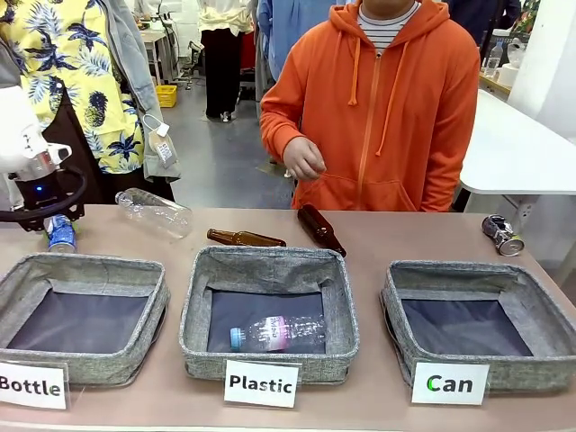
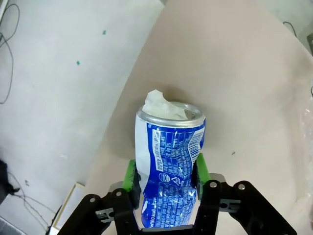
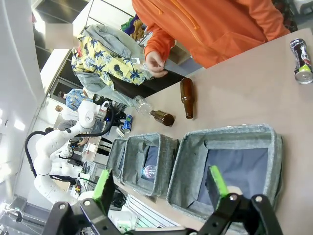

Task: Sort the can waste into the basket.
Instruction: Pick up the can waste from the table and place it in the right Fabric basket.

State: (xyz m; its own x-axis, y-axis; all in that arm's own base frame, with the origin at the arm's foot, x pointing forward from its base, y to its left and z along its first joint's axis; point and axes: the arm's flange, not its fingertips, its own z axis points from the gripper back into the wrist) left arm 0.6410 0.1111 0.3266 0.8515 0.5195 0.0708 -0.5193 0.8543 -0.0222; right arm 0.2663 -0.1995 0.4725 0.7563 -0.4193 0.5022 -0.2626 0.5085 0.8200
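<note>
Progress: nothing sorted yet; Can basket (image 1: 397,303) at the robot's right end of the bench (image 1: 405,243) shows only its dark lining; both cans are still to go.

Blue can (image 2: 170,147): at the far left end of the bench, behind the Bottle basket (image 1: 160,292), well apart from the Can basket; top torn open, side dented.

Dented silver-and-black can (image 1: 502,234): lying on the bench just past the far right corner of the Can basket; nothing touching it.

Other items not for this task: two brown glass bottles (image 1: 245,238) and a clear plastic bottle (image 1: 153,211) lying on the bench behind the Plastic basket (image 1: 193,306); person in an orange hoodie (image 1: 405,108) at the far side, hand (image 1: 303,157) raised off the bench.

Left end effector (image 2: 166,171): clenched on the blue can; green pads (image 2: 202,169) sit against opposite sides of its lower body; cannot tell whether the can is on the bench or lifted off it.

Right end effector (image 3: 160,183): released, jaws spread wide, nothing between them, touching nothing; it hangs over the near side of the Can basket.

Judgement: step in hand is the pick of the first can; left to do is carrying it across past two baskets to the Can basket, dropping it, then the dented can, which lies closer to the right arm.
</note>
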